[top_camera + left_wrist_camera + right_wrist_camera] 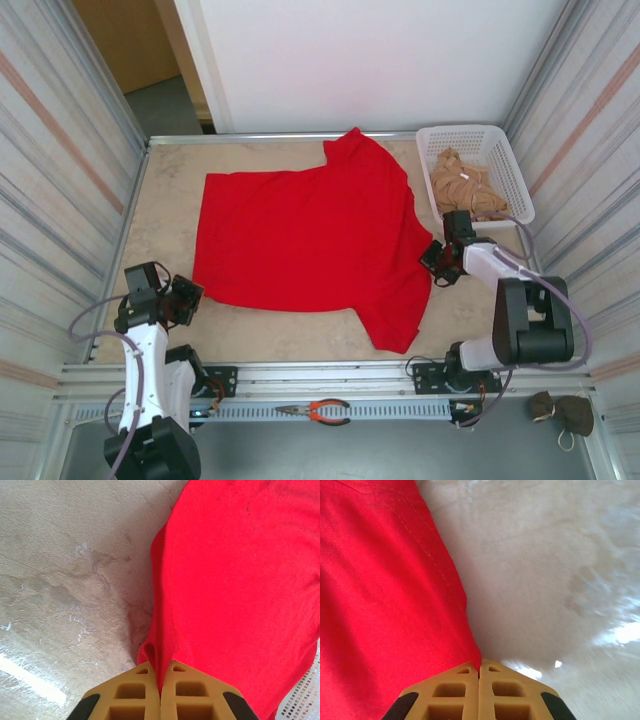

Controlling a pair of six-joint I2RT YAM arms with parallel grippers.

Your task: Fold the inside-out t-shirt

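Left tool [160,674] clamped on t-shirt [310,235] hem, right tool [479,667] pinching opposite edge, long axis left-right, hem leftward

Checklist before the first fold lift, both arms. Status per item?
1. Left gripper on the t-shirt: ok, a pinch of red cloth at the near-left corner is clamped between its fingers.
2. Right gripper grip: cannot tell. It is shut right at the shirt's edge, but it is unclear whether cloth is caught.
3. Shirt spread on the table: ok, mostly flat.
4. Shirt clear of the basket: ok, apart; the tan garment lies inside it.
5. Pliers: ok, on the front rail, off the cloth.
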